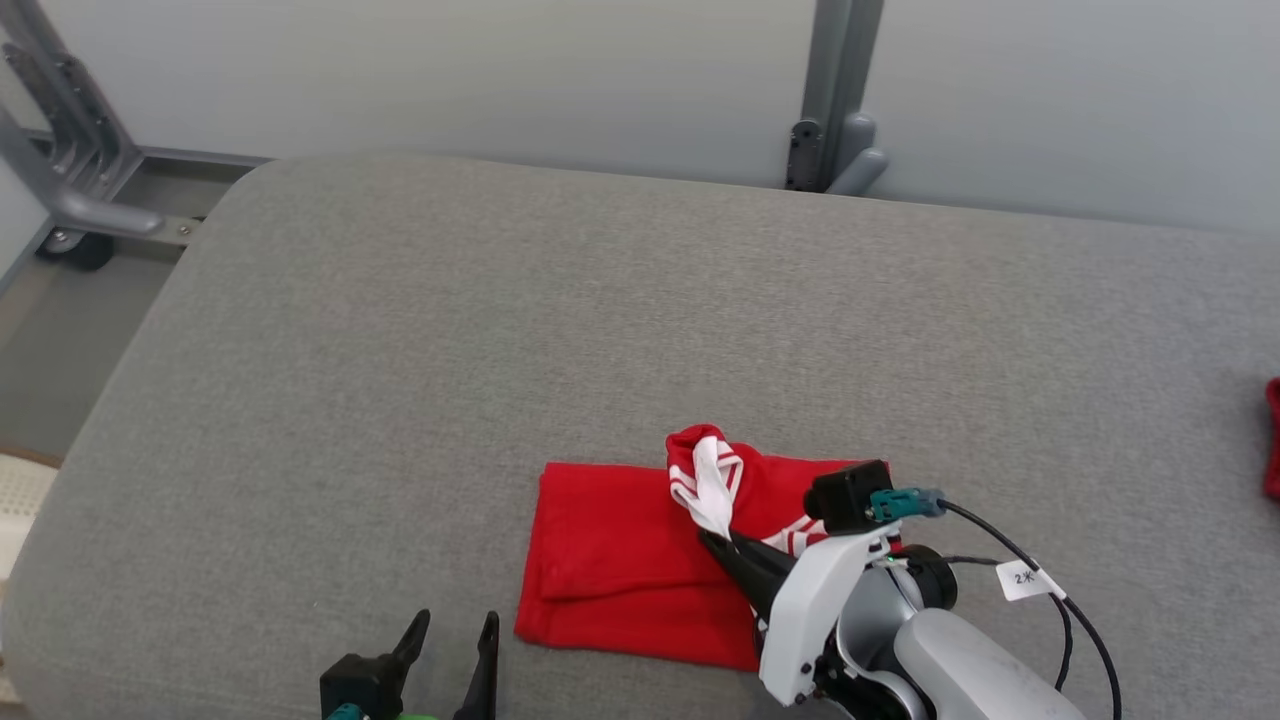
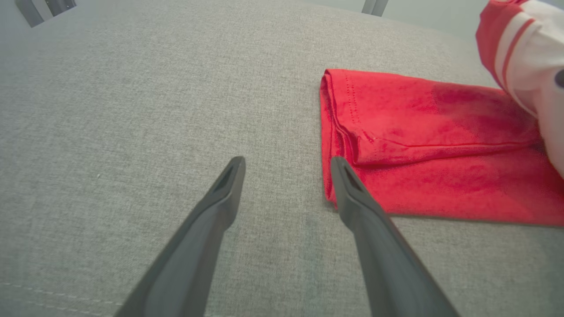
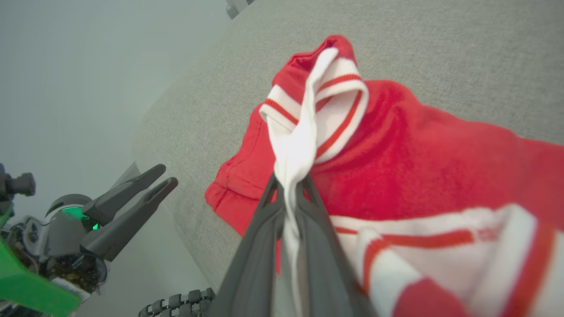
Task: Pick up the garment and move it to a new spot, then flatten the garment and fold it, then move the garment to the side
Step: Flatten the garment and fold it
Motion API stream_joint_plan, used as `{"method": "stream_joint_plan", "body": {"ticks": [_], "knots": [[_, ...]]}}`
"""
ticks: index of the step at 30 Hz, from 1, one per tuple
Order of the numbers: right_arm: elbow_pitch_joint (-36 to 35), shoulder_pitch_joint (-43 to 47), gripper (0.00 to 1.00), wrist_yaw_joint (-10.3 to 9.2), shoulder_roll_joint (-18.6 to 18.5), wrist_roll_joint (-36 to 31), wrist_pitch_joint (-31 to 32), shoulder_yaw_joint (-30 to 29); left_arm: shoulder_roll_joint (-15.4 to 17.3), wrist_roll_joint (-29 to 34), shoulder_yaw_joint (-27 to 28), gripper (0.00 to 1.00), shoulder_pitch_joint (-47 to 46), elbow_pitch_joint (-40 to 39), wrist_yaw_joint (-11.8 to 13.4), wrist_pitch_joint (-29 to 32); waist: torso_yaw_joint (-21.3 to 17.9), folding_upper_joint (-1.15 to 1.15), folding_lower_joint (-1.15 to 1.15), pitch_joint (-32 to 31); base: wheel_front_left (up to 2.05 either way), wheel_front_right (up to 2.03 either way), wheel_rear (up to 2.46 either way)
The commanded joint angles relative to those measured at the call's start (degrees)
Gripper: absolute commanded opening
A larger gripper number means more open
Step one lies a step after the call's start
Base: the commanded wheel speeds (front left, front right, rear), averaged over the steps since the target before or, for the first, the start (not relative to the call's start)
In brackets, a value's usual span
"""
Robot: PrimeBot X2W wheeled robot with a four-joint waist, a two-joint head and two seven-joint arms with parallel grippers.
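The red garment [image 1: 620, 560] lies folded flat on the grey cushion [image 1: 600, 300], at the lower middle of the head view. One part with white, red-striped trim [image 1: 712, 480] is lifted up above the flat layers. The right gripper [image 1: 715, 542] comes in from the lower right of that frame, and its fingers are closed on the white trim. In the right wrist view the gripper [image 3: 286, 181] pinches a bunched strip of the trim [image 3: 308, 110] between its tips, with the red cloth [image 3: 440, 154] spread out behind. The left gripper [image 1: 455, 620] sits at the bottom edge of the head view, left of the garment. Its fingers are spread apart and hold nothing. In the left wrist view the gripper [image 2: 286, 163] is over bare cushion, and one fingertip is just beside the garment's [image 2: 418, 132] folded corner. A white tag [image 1: 1027, 578] hangs on the black cable [image 1: 1000, 545] at the right wrist. It reads "2" followed by a mark too small to tell. A second red thing [image 1: 1273, 440] is cut off by the right edge of the head view.
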Motion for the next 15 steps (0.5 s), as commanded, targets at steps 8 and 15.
{"method": "stream_joint_plan", "body": {"ticks": [8, 15], "knots": [[8.99, -6.17, 0.0, 0.0, 1.98, 0.05, -4.9, 1.19, 0.14, -0.65, -1.89, 1.0, -1.54, -0.01, 0.22, -0.14, 9.89, 0.0, 0.0, 2.07, 0.0, 0.0, 0.0], [16.26, -10.71, 0.0, 0.0, 3.09, 0.91, -9.09, 2.92, 0.11, -0.97, -2.67, 1.0, -2.01, 0.05, 0.34, -0.14, 13.33, 0.0, 0.0, 2.77, 0.0, 0.0, 0.0]]}}
